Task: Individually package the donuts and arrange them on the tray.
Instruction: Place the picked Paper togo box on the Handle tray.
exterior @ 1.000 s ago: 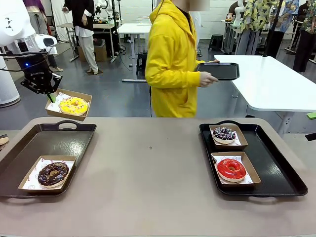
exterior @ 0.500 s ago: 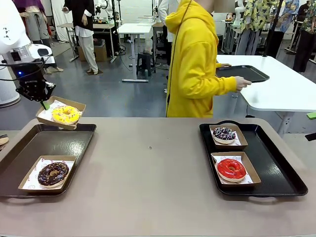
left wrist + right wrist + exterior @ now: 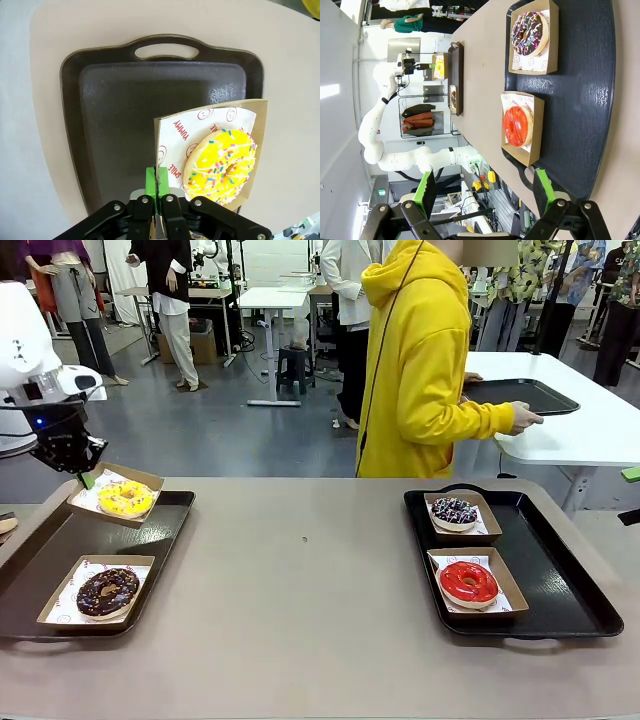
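My left gripper point(image 3: 82, 472) is shut on the corner of a shallow cardboard box point(image 3: 112, 495) holding the yellow-iced donut point(image 3: 125, 498). The box hangs slightly tilted over the far end of the left tray point(image 3: 120, 535). In the left wrist view the green pads point(image 3: 150, 176) pinch the box's edge, with the yellow donut point(image 3: 222, 165) to the right over the tray point(image 3: 140, 95). The chocolate donut point(image 3: 107, 591) sits boxed at that tray's near end. The purple donut point(image 3: 454, 510) and the red donut point(image 3: 468, 582) sit boxed on the right tray point(image 3: 560, 580). My right gripper point(image 3: 485, 184) stands open to the right of the right tray.
A person in a yellow hoodie point(image 3: 430, 370) stands beyond the table's far edge, holding a dark tray point(image 3: 525, 396) over a white table point(image 3: 590, 430). Bare brown tabletop point(image 3: 300, 580) lies between the two trays.
My left gripper has carried the yellow donut's box down and to the left, towards the left tray's far end. The person has stepped right with the dark tray.
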{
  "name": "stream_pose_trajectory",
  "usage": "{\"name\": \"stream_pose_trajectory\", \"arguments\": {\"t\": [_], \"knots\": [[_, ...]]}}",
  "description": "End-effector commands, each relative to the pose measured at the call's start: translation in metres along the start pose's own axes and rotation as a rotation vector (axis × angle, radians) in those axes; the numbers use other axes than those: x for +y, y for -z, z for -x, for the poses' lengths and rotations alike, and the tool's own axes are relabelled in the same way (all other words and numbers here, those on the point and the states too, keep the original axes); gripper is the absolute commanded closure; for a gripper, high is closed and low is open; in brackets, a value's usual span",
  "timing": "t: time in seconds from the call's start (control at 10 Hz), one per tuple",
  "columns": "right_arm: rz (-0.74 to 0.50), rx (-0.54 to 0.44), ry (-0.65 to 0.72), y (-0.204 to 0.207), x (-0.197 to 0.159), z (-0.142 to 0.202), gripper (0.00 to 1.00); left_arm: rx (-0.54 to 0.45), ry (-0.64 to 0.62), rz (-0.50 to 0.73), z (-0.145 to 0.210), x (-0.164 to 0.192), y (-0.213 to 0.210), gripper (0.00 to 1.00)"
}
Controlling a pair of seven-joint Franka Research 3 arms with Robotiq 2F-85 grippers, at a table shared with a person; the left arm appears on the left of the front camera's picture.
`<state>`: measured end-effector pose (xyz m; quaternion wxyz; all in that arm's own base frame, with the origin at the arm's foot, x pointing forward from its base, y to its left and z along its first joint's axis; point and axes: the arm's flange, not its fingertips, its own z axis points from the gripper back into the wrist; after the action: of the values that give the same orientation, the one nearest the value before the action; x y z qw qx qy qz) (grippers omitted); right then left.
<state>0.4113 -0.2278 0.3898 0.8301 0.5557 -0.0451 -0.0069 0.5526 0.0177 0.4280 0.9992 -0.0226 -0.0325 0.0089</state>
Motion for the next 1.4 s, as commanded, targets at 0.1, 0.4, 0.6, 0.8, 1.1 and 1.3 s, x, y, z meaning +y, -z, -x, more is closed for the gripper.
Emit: {"name": "stream_pose_trajectory", "arguments": {"t": [0.1,0.4,0.6,0.8,1.1,1.3], "knots": [[-0.001,-0.004,-0.001,0.001,0.002,0.003,0.00,-0.014,0.017,-0.025,0.006,0.009,0.020,0.99],[-0.001,-0.004,-0.001,0.001,0.002,0.003,0.00,-0.008,0.020,-0.054,0.010,0.008,0.043,0.99],[-0.001,-0.004,-0.001,0.001,0.002,0.003,0.00,-0.003,0.025,-0.072,0.010,0.006,0.051,0.99],[-0.001,-0.004,-0.001,0.001,0.002,0.003,0.00,-0.007,0.024,-0.081,0.009,0.005,0.052,0.99],[-0.001,-0.004,-0.001,0.001,0.002,0.003,0.00,-0.009,0.023,-0.093,0.007,0.006,0.052,0.41],[-0.001,-0.004,-0.001,0.001,0.002,0.003,0.00,-0.007,0.019,-0.089,0.007,0.007,0.050,0.00]]}}
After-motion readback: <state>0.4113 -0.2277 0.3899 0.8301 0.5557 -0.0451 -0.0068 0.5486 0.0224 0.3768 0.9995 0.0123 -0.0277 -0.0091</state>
